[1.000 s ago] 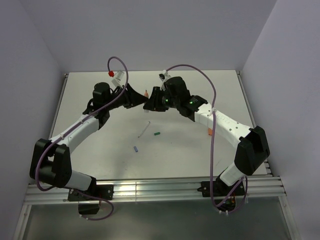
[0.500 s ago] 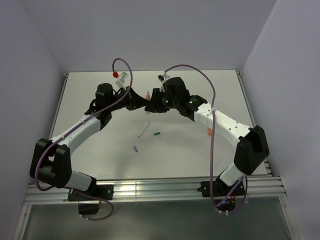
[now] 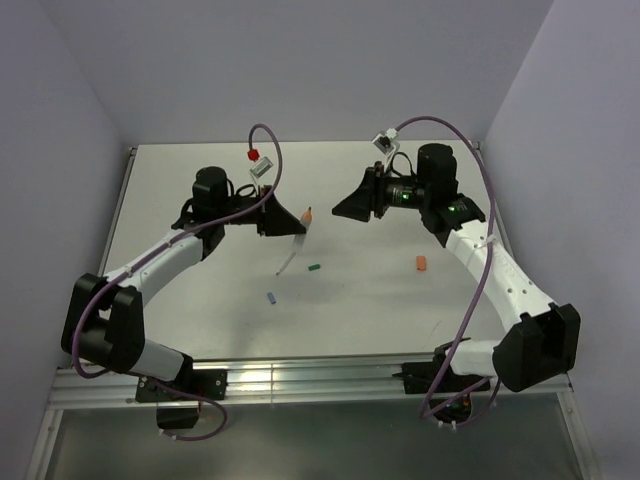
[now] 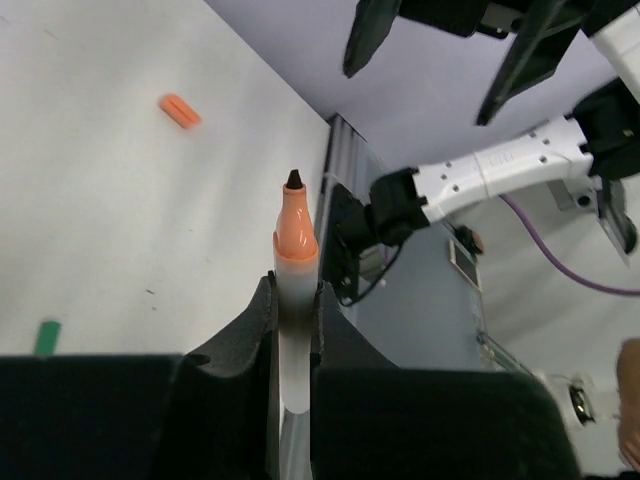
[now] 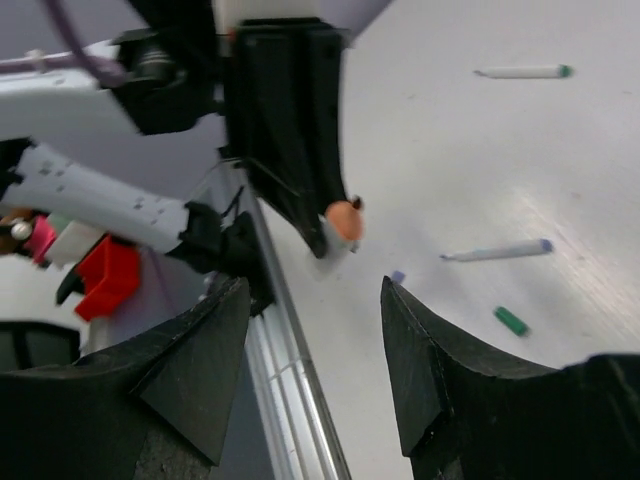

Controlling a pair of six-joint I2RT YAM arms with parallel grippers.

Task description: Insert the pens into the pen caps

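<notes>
Item: thick pen, orange-tipped. Light, stiff, with a smooth translucent barrel, probably slippery; best gripped mid-barrel, tip left free. Location: held above the surface, pinched at the barrel by the left gripper. Opposite, the right gripper is spread and empty. Below lie an orange cap, green cap, blue cap and thin pen.

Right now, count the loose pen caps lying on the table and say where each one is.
3. The green cap lies near the middle, the blue cap just nearer and left of it, and the orange cap apart on the right. Others may be hidden.
</notes>
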